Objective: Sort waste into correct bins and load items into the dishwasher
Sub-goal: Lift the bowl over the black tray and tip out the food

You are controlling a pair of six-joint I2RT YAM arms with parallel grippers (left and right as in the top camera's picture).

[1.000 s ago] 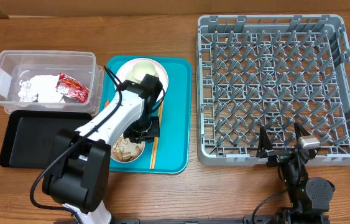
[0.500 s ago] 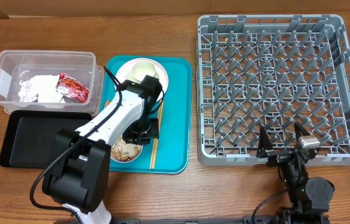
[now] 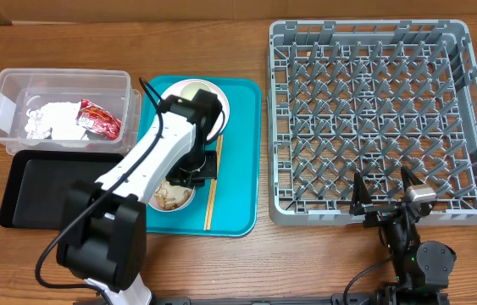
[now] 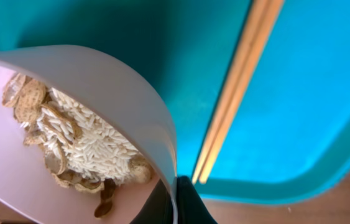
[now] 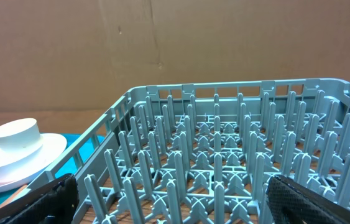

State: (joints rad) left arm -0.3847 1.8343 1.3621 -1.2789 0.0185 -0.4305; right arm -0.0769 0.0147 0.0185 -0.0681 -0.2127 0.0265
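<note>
Wooden worktop (image 3: 221, 263) with a teal tray (image 3: 242, 169) at its middle. Just above the tray's near-left part, a pale pink bowl (image 4: 100, 87) of white rice (image 4: 94, 146) and tan peanuts (image 4: 32, 99) is tilted, its rim pinched by the left claw (image 4: 173, 198), which has just clamped shut on it. Since a second ago, bowl and arm have shifted slightly away from the tray's front edge. Wooden chopsticks (image 4: 237, 87) lie just beside the bowl. Right claw (image 3: 382, 193) hangs with jaws apart, unmoved, before the grey dish rack (image 3: 374, 110)
</note>
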